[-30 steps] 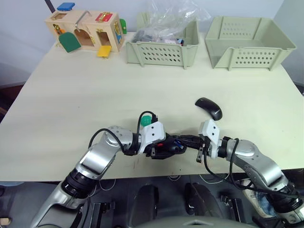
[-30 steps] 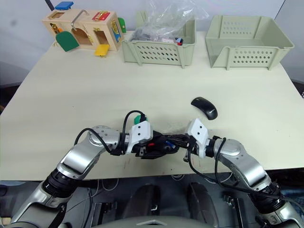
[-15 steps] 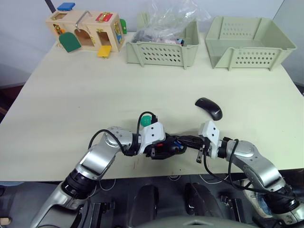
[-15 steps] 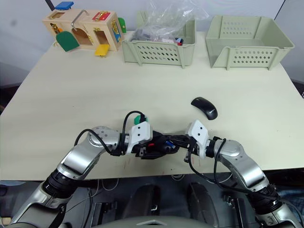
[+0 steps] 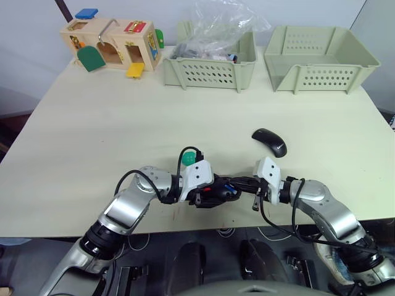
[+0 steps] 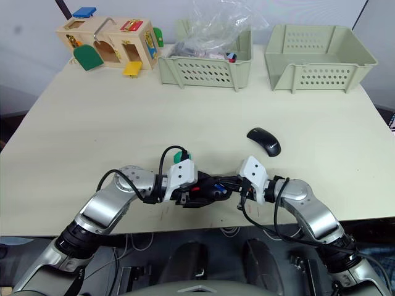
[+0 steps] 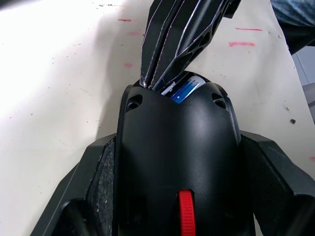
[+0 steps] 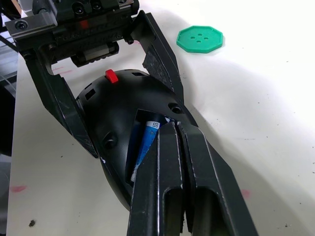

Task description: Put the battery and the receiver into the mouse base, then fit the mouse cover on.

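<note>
My left gripper is shut on the mouse base, a black oval body with a red wheel, held low over the table's front edge with one finger on each side. The blue battery lies in its open compartment. My right gripper is shut, fingers pressed together, tips inside that compartment beside the battery. The receiver is hidden. The mouse cover, a smooth black shell, lies on the table behind the right wrist.
A green octagonal disc lies just behind the left wrist. Along the back edge stand a wooden toy box, a basket with a plastic bag and an empty basket. The table's front edge runs just below both grippers.
The head views have shifted a little. Both grippers and the mouse base keep the same stance.
</note>
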Controlling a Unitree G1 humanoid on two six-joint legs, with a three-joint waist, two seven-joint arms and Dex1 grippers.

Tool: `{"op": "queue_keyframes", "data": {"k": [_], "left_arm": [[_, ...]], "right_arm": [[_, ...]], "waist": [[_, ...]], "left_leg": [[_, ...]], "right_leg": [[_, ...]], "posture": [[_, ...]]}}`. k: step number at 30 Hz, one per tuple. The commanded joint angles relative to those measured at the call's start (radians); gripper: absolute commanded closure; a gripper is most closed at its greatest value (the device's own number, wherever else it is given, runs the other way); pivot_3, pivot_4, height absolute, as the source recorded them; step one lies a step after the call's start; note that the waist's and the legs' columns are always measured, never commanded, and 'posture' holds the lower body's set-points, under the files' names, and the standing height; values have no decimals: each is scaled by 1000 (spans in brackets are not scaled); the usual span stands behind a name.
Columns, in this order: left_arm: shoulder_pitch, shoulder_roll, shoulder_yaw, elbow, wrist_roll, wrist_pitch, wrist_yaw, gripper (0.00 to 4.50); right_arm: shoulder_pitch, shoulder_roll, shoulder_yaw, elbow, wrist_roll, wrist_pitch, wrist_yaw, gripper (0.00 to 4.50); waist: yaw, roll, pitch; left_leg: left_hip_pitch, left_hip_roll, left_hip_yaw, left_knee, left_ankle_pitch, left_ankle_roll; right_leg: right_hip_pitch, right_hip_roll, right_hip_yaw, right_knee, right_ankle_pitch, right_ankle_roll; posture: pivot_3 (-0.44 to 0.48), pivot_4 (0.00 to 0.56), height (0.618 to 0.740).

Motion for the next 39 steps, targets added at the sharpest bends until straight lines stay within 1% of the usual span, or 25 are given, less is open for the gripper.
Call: {"op": "queue_keyframes", "data": {"k": [1, 3, 4, 8, 10, 11, 12, 13, 15, 16, 18, 20, 22, 24, 26, 28, 31, 33, 36, 39], "left_arm": [[5, 1, -1, -13, -2, -11, -3, 1558], [5, -4, -1, -12, -1, -16, 0, 1558], [4, -7, -1, -12, 0, -17, 2, 1558], [1, -16, 1, -9, 0, -18, 7, 1558], [-1, -20, 0, -8, 1, -17, 8, 1558], [-3, -23, 0, -5, 2, -17, 10, 1558], [-3, -25, 0, -3, 2, -18, 10, 1558], [-4, -27, 0, 0, 2, -19, 10, 1558], [-7, -29, 1, 3, 2, -21, 10, 1558], [-8, -30, 2, 4, 1, -20, 11, 1558], [-10, -31, 2, 4, -1, -19, 11, 1558], [-10, -31, 3, 1, -4, -17, 9, 1558], [-8, -30, 4, -3, -9, -13, 3, 1558], [-6, -35, 11, -9, -16, -10, 9, 546], [-2, -39, 21, -22, -33, -3, 9, 24], [5, -36, 41, -39, -53, -3, 5, 24], [41, -11, 141, -91, -144, 27, -5, 24], [92, 23, 226, -128, -216, 40, -26, 24], [188, 85, 332, -169, -286, 33, -58, 24], [287, 119, 455, -199, -365, 58, -56, 24]], "right_arm": [[18, -12, -59, 5, 26, 50, 0, 4455], [9, -8, -132, -82, 96, 16, 18, 4455], [14, -29, -143, -115, 72, -20, 23, 4455], [67, -151, -256, -210, 235, 79, 154, 4455], [112, -222, -314, -231, 268, 78, 210, 3943], [149, -274, -365, -241, 281, 71, 251, 3693], [175, -309, -399, -247, 290, 65, 277, 3295], [199, -337, -431, -254, 301, 59, 303, 2780], [236, -370, -481, -265, 321, 59, 331, 2332], [251, -381, -502, -270, 333, 58, 340, 1896], [269, -389, -526, -275, 349, 61, 349, 890], [283, -388, -538, -274, 350, 59, 351, 108], [291, -382, -540, -273, 343, 53, 346, 108], [296, -376, -539, -277, 341, 52, 339, 0], [297, -372, -537, -281, 346, 55, 333, 0], [297, -369, -537, -283, 347, 55, 328, 0], [302, -369, -550, -286, 357, 61, 321, 0], [309, -366, -565, -287, 369, 68, 312, 0], [326, -356, -589, -289, 389, 79, 289, 0], [339, -343, -610, -286, 395, 93, 256, 0]], "waist": [[1, 0, 0], [3, 0, 0], [3, 0, 0], [11, 2, 1], [21, 2, 1], [22, 1, 1], [23, 2, 1], [24, 2, 1], [24, 2, 1], [24, 2, 1], [22, 2, 1], [22, 2, 1], [23, 2, 1], [23, 2, 1], [23, 2, 1], [23, 2, 1], [22, 2, 1], [20, 2, 1], [20, 2, 1], [23, 2, 1]], "left_leg": [[0, 0, 0, 0, 0, 0], [-1, 0, 0, 0, 0, 0], [-1, 0, 0, 0, 0, 0], [-2, 0, 0, 0, 0, 0], [-2, 0, 0, 0, 0, 0], [-2, 0, 0, 0, 0, 0], [-2, 0, 0, 0, 0, 0], [-2, 0, 0, 0, 0, 0], [-2, -1, 0, 1, 0, 0], [-2, -1, 0, 1, 0, 0], [-2, -1, 0, 1, 0, 0], [-2, 0, 0, 1, 0, 0], [-2, 0, 0, 1, 0, 0], [-2, 0, 0, 1, 0, 0], [-2, 0, 0, 1, 0, 0], [-2, 0, 0, 1, 0, 0], [-2, 0, -1, 1, 0, 0], [-2, 0, -1, 1, 0, 0], [-1, 0, 0, 1, 0, 0], [-1, 0, 0, 1, 0, 0]], "right_leg": [[0, 0, 0, 0, 0, 0], [0, 0, 0, 0, 0, 0], [0, 0, 0, 0, 0, 0], [-1, 0, 0, -1, 0, 0], [-1, 0, 0, -1, 0, 0], [-1, 0, 0, -1, 0, 0], [-1, 0, -1, -1, 0, 0], [-1, -1, 0, -1, 0, 0], [0, -1, 0, -1, 0, 0], [0, -1, 0, -1, 0, 0], [0, -1, 0, -1, 0, 0], [0, 0, 0, 0, 0, 0], [0, 0, 0, -1, 0, 0], [0, 0, 0, -1, 0, 0], [0, 0, 0, -1, 0, 0], [0, 0, 0, -1, 0, 0], [0, 0, 0, -1, 0, 0], [0, 0, 0, -1, 0, 0], [-1, 0, 0, 0, 0, 0], [0, -1, 0, -1, 0, 0]], "posture": [[0, 150, 740], [0, 150, 740], [0, 150, 740], [0, 150, 740], [0, 150, 740], [0, 150, 740], [0, 150, 740], [0, 150, 740], [0, 150, 740], [0, 150, 740], [0, 150, 740], [0, 150, 740], [0, 150, 740], [0, 150, 740], [0, 150, 740], [0, 150, 740], [0, 150, 740], [0, 150, 740], [0, 150, 740], [0, 150, 740]]}}
